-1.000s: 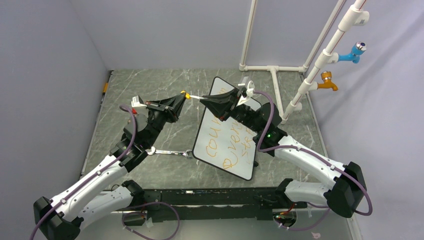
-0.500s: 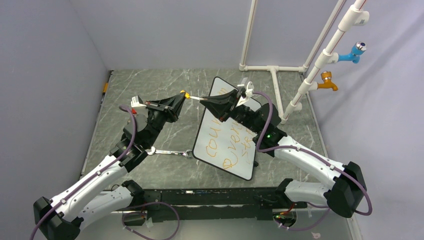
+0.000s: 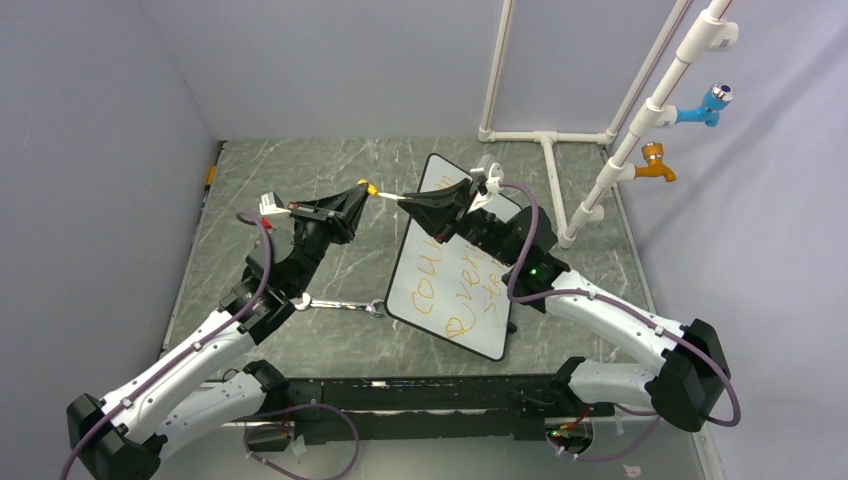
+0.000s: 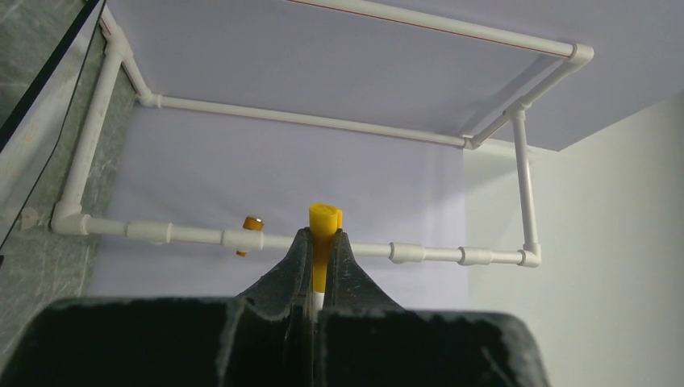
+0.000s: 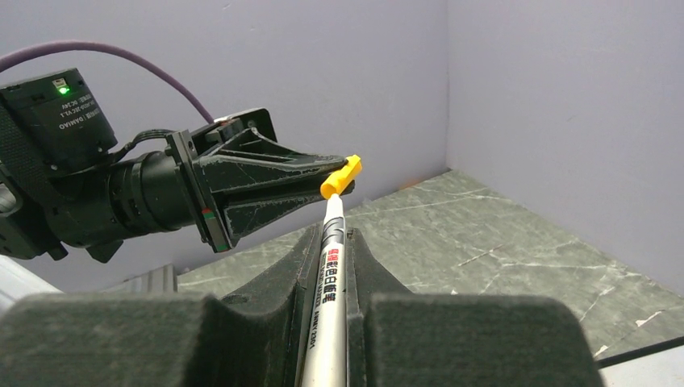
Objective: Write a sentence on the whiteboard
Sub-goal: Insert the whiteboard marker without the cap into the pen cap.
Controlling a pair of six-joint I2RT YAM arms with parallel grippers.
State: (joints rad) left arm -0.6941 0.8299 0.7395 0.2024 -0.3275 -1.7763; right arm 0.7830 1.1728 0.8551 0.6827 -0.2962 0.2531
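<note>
Closed grips: left tool (image 3: 364, 191) on orange cap (image 4: 324, 222), right tool (image 3: 406, 201) on marker (image 5: 331, 270); cap meets marker tip. The whiteboard (image 3: 484, 339) lies on tabletop (image 3: 300, 170) centre-right; its far end and part of the sentence (image 3: 447, 284) hidden by right arm (image 3: 600, 310).

Top external: high, behind arm bases, tilted down and forward. Wide view takes in whole table (image 3: 300, 170), both arms, whiteboard (image 3: 432, 172), pipe frame (image 3: 548, 137) at right rear.
Left wrist: close behind left gripper (image 4: 321, 239), sighting along fingers at pipe frame and wall; view rolled sideways.
Right wrist: close behind right gripper (image 5: 332, 235), sighting along marker (image 5: 329, 282) toward left gripper, wall corner, tabletop.
Shared: yellow cap (image 5: 341, 176) in all three views; pipe frame in top and left wrist views.
</note>
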